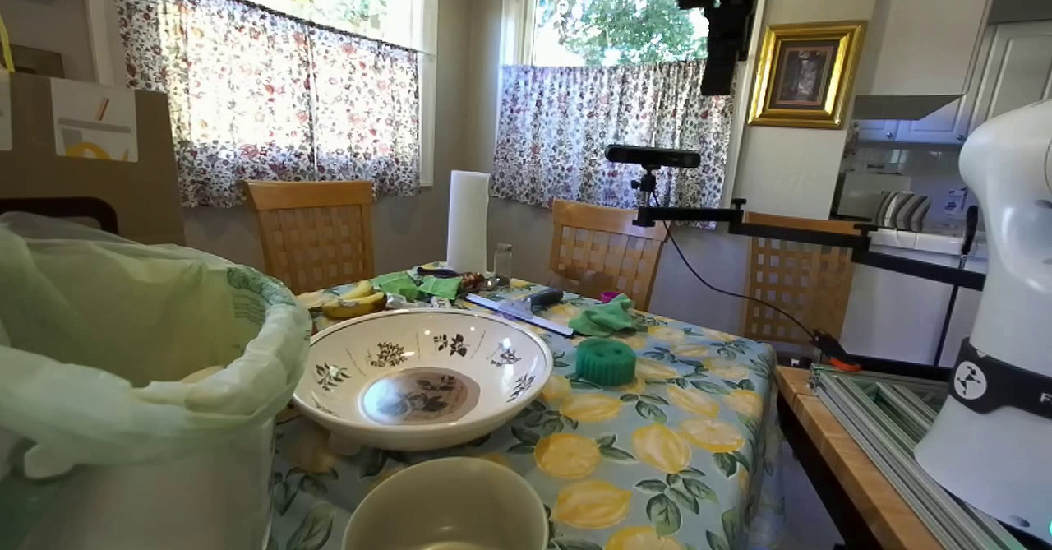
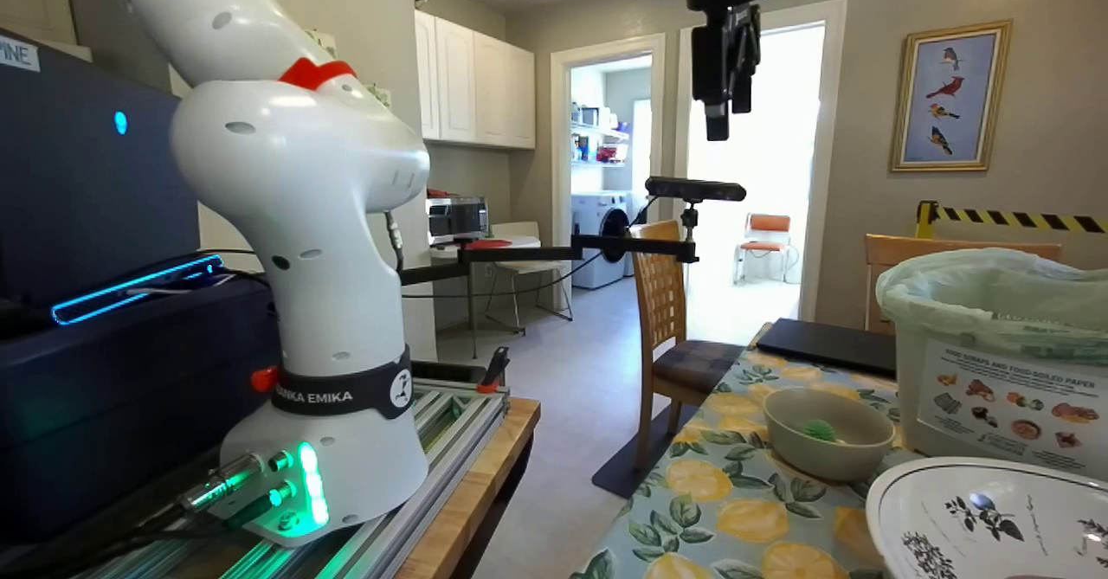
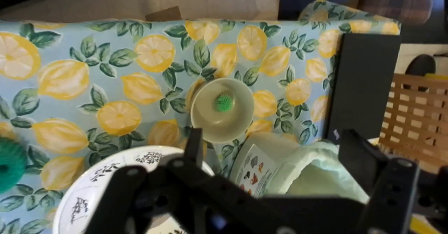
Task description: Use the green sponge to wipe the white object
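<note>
Wrist view — off-white bowl plain, round, smooth-rimmed — standing upright.

So you've got two windows flanking a corner, daylight pouring in, with flowery curtains covering the lower halves. Your walls are greyish beige, and a bird picture hangs on one; another gold-framed picture hangs near a window. Woven-back wooden chairs stand by your lemon-covered table. Look across the pale floor and you can spot white cabinets, a washing machine through one doorway, and an orange-seated chair through the crazy bright doorway beside it.
</note>
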Controlling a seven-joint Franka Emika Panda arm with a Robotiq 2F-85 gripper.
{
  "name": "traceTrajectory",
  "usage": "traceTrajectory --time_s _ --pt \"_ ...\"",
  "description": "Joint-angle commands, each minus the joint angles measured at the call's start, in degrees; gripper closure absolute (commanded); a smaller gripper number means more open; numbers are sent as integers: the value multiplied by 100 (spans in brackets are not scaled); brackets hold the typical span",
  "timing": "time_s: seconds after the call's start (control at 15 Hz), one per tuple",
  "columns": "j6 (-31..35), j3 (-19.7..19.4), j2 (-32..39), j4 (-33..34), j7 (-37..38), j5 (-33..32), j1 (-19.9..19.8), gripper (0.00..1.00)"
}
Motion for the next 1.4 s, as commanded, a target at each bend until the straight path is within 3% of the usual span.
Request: traceTrajectory --time_s 0.0,0.2,0.47,0.6,0.8,0.87,1.33 --pt "426 -131 408 194 366 162 -282 0" --pt "891 -161 570 193 680 18 -531 0" --pt "1918 130 589 -19 1360 -533 -999 0" --pt "2131 264 629 -84 1665 -913 -1181 0" --pt "1701 60 576 -78 1539 -730 -864 0" --pt "1892 73 642 -42 1512 -849 -946 0" --pt "1584 -71 822 37 1370 -699 -813 0"
